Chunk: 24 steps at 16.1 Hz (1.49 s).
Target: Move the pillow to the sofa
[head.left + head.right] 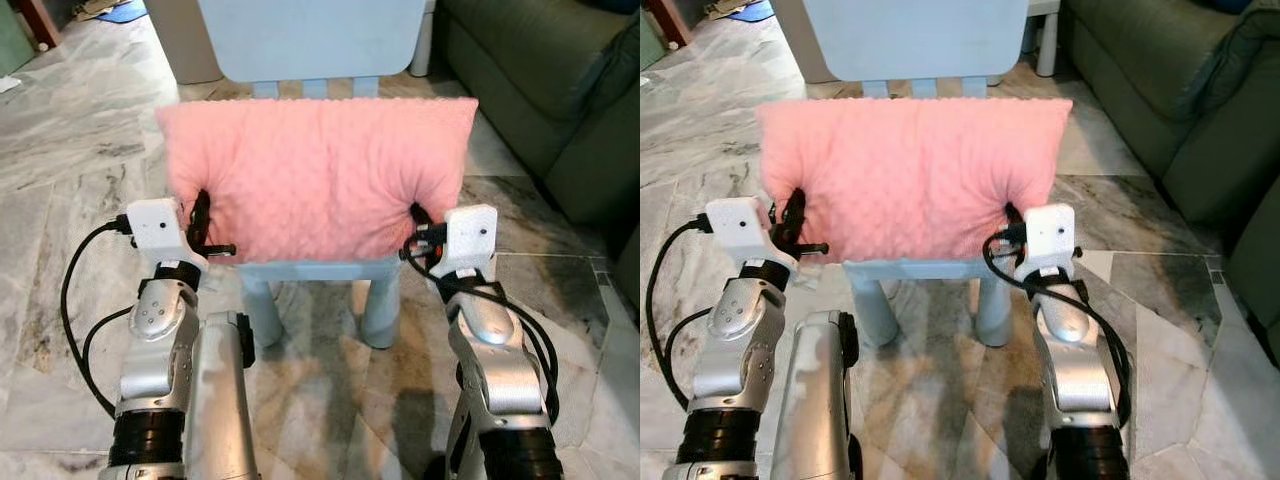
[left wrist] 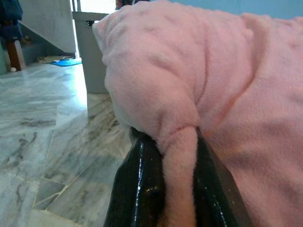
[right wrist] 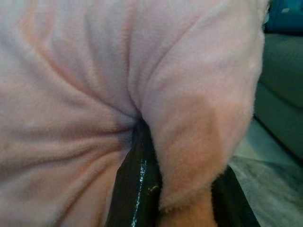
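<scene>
Two grippers pinching one pink pillow (image 1: 318, 175). Held up above the seat of a small blue chair (image 1: 310, 271), in front of its back, long side running left to right. Left gripper (image 1: 203, 222) clenching the pillow's lower left corner, a fold of pink fleece squeezed between the black fingers (image 2: 137, 189). Right gripper (image 1: 421, 222) clenching the lower right corner the same way. Sitting straight ahead of both arms, each about as near as the other. Waiting to the right of the chair, well apart: a dark green sofa (image 1: 545, 90). Already lifted off the seat, probably needing a turn to the right next. Nothing lying on the chair.
</scene>
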### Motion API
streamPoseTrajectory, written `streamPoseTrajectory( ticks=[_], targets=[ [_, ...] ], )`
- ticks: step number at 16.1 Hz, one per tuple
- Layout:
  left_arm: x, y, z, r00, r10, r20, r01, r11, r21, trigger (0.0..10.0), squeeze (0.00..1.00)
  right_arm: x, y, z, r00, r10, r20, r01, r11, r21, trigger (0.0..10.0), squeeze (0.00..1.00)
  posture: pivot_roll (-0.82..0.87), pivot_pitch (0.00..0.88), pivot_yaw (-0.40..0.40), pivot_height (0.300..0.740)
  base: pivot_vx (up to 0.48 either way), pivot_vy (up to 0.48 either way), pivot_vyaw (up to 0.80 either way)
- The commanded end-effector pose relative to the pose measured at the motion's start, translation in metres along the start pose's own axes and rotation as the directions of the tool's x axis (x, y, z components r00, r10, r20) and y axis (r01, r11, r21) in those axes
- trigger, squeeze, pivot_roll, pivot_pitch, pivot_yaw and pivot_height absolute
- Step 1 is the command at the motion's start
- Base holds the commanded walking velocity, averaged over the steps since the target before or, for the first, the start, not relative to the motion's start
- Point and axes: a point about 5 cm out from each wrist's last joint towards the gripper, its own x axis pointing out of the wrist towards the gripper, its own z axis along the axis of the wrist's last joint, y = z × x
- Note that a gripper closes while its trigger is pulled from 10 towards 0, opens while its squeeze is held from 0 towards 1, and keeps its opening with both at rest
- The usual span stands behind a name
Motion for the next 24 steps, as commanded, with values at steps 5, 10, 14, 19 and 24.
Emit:
streamPoseTrajectory(
  ticks=[5, 10, 14, 19, 24],
  targets=[
    [0.004, 0.005, 0.003, 0.999, 0.035, 0.013, -0.035, 0.999, 0.009, 10.0, 0.0, 0.017, -0.007, 0.012, 0.999, -0.041, 0.028, 0.042, 0.999, -0.02, 10.0, 0.0, 0.05, 0.0, 0.046, 0.325, 0.0, 0.0, 0.0],
    [0.009, -0.002, 0.003, 1.0, 0.015, 0.017, -0.015, 1.0, -0.009, 10.0, 0.0, 0.02, -0.014, 0.014, 0.997, -0.065, 0.031, 0.066, 0.998, -0.008, 10.0, 0.0, 0.02, 0.0, 0.05, 0.325, 0.0, 0.0, 0.0],
    [0.006, -0.007, -0.004, 1.0, -0.006, -0.004, 0.006, 1.0, -0.017, 10.0, 0.0, 0.017, -0.018, 0.013, 0.996, -0.081, 0.027, 0.081, 0.997, -0.005, 10.0, 0.0, 0.01, 0.0, 0.057, 0.325, 0.0, 0.0, 0.0],
    [0.005, -0.01, -0.007, 1.0, -0.014, -0.014, 0.014, 1.0, -0.023, 10.0, 0.0, 0.017, -0.02, 0.014, 0.996, -0.083, 0.024, 0.083, 0.997, -0.007, 10.0, 0.0, 0.0, 0.0, 0.051, 0.355, 0.0, 0.0, 0.0],
    [0.003, -0.012, -0.009, 1.0, -0.018, -0.024, 0.017, 1.0, -0.024, 10.0, 0.0, 0.018, -0.02, 0.014, 0.997, -0.075, 0.023, 0.075, 0.997, -0.011, 10.0, 0.0, 0.0, 0.0, 0.047, 0.4, 0.0, 0.0, 0.0]
  ],
)
